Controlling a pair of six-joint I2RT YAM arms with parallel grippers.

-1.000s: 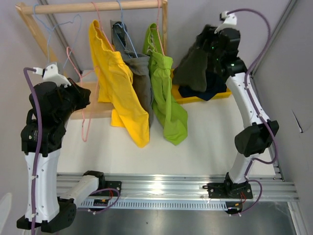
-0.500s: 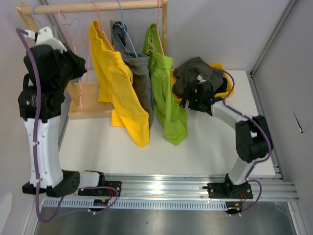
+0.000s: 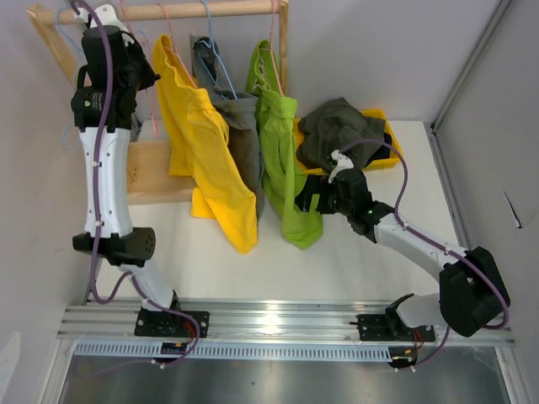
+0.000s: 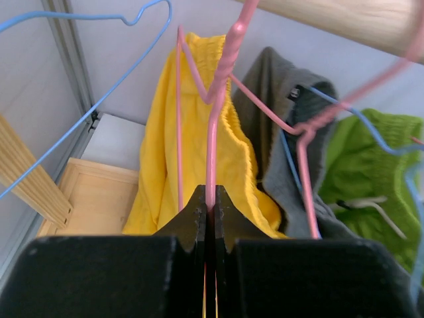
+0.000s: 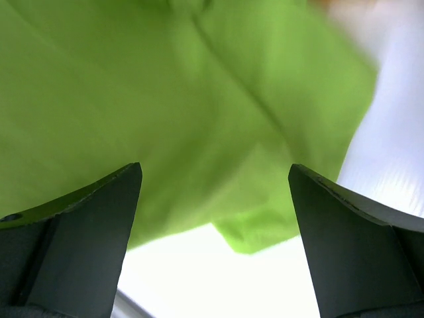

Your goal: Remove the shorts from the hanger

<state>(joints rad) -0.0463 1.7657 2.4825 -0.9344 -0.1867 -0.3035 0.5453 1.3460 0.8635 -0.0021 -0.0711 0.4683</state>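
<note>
Since a second ago: right gripper [image 3: 308,199] has left the yellow bin [image 3: 389,145], with the olive-grey shorts [image 3: 337,126] now heaped there at 1 o'clock. Left arm has risen to the wooden rail [image 3: 227,8].

Right fingers spread wide, lime green shorts [image 5: 165,86] just ahead, not gripped.

Left gripper [image 4: 210,211] pinched tight on pink hanger [image 4: 212,146] wire.

Yellow shorts [image 3: 206,143] and mid grey shorts [image 3: 244,135] hang at 12 o'clock.

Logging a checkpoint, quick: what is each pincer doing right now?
Left pincer: closed on the pink hanger.
Right pincer: open, empty, facing the lime green shorts.
</note>
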